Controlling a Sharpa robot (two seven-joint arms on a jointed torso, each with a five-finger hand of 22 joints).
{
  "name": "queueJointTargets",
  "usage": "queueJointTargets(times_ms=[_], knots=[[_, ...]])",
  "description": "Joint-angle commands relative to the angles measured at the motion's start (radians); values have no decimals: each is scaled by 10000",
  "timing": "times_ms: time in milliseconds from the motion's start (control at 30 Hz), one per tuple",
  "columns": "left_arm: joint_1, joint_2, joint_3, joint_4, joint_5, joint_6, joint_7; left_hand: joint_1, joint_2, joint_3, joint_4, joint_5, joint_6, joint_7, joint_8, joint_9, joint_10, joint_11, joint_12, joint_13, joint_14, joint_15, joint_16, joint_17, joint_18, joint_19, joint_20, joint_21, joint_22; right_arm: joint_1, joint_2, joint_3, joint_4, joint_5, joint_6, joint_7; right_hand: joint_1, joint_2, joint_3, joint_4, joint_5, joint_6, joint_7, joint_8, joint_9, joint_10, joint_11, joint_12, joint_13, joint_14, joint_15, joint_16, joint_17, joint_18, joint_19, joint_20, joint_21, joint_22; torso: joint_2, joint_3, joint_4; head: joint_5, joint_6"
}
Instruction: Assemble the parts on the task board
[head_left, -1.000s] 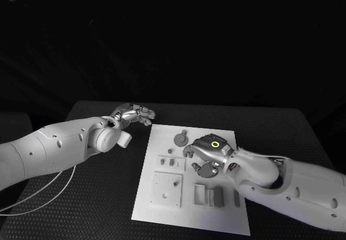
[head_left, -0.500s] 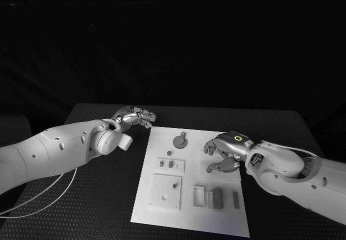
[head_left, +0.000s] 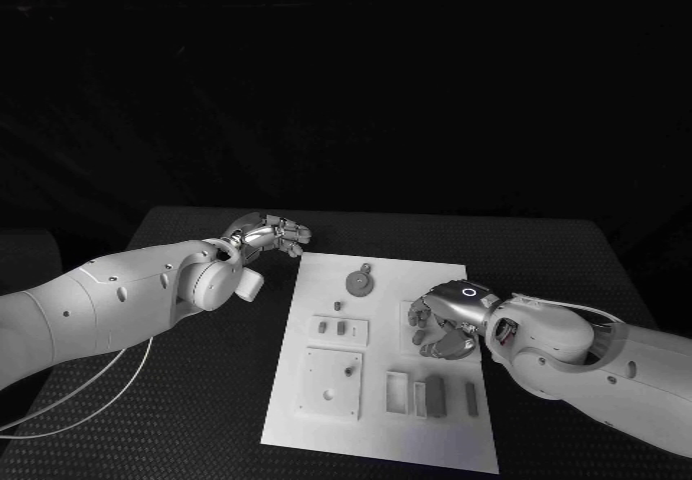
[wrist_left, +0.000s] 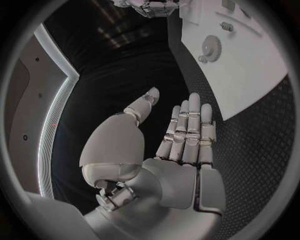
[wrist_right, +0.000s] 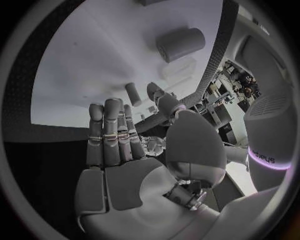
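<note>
On the black table (head_left: 202, 420) the white task board (head_left: 440, 430) is lying between my two arms, its long side running away from me. My left hand (head_left: 268, 233) is hovering off the board's far left corner, over bare table; from the left wrist camera I am seeing its fingers (wrist_left: 187, 127) stretched out straight and side by side, thumb apart, holding nothing. My right hand (head_left: 444, 318) is hanging over the right half of the board, about midway along it. The right wrist camera is showing those fingers (wrist_right: 111, 135) extended and close together with the thumb raised beside them, and I am seeing nothing gripped between them.

Toward the far end of the board a round gear-like part (head_left: 359, 283) is lying flat, with a small piece (head_left: 339, 306) just nearer to me. Left of my right hand a small rectangular block with two dark pegs standing in it is sitting, and nearer still a larger square plate (head_left: 333, 382). Along the near right side two open trays, a thick cylinder and a thin rod are lying in a row. The right wrist camera is also catching a short cylinder (wrist_right: 180, 43) resting on the board beyond the fingertips.
</note>
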Motion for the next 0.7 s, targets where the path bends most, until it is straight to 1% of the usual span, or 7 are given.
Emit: queueJointTargets(times_ms=[33,100,233,333,400,633,700], knots=[[-2,-5,8,5,61,145,139,-45,59,-49,-4,-13,-28,14,59,-15,68,-5,33,6,52,0,-63,10,174,58,-26,-49,6,-48,43,-15,-6,-323,390,115,189,38,195,14,-88,158,129,126,8,249,-50,112,15,-12,-83,9,15,258,29,-1,-40,-9,7,-13,17,3,-35],[-2,-13,8,-1,63,143,132,-46,61,-49,-4,-13,-29,15,59,-15,68,-5,32,6,52,0,-64,11,174,58,-26,-49,6,-68,71,-18,-3,-334,359,142,323,49,464,68,-147,330,163,233,38,523,-148,258,58,41,-176,32,24,258,95,-22,-10,-7,5,-12,-5,19,-55],[-3,-13,8,7,63,160,122,-47,64,-50,-3,-13,-31,15,59,-16,67,-4,31,6,52,0,-65,12,174,58,-26,-49,7,-90,104,-18,32,-376,284,182,480,263,833,178,-154,658,246,435,113,947,-295,478,146,131,-313,67,40,258,194,-71,49,5,6,-7,-16,34,-67],[-3,-14,8,12,64,171,114,-51,71,-51,0,-13,-34,16,59,-17,64,-2,29,5,53,1,-68,15,174,58,-26,-50,7,-94,123,-18,29,-404,248,196,576,483,1114,280,-154,938,224,593,172,1279,-418,651,235,205,-427,82,45,258,257,-106,87,11,2,-9,-12,28,-78],[-3,-16,8,10,64,171,107,-52,73,-52,0,-13,-34,17,59,-18,64,-1,28,4,53,1,-69,15,174,58,-26,-50,7,-97,135,-18,46,-410,197,195,612,595,1244,316,-154,1044,179,649,192,1386,-460,703,267,227,-467,80,45,258,282,-123,106,15,1,-11,-12,26,-79],[-3,-20,8,12,64,185,93,-61,87,-53,7,-12,-37,18,60,-20,61,1,26,3,52,1,-74,19,173,58,-26,-52,8,-99,163,-18,58,-531,67,130,586,799,1554,433,-154,1248,87,749,225,1588,-545,795,340,300,-548,87,54,258,343,-157,153,27,2,-10,-10,26,-107],[-3,-27,8,12,64,187,93,-61,90,-53,8,-12,-37,18,60,-20,61,1,25,3,52,1,-75,20,173,58,-26,-52,8,-99,169,-18,55,-623,16,104,604,913,1695,473,-153,1313,57,780,237,1649,-572,823,363,332,-574,97,61,258,366,-173,166,27,2,-10,-8,27,-111]])
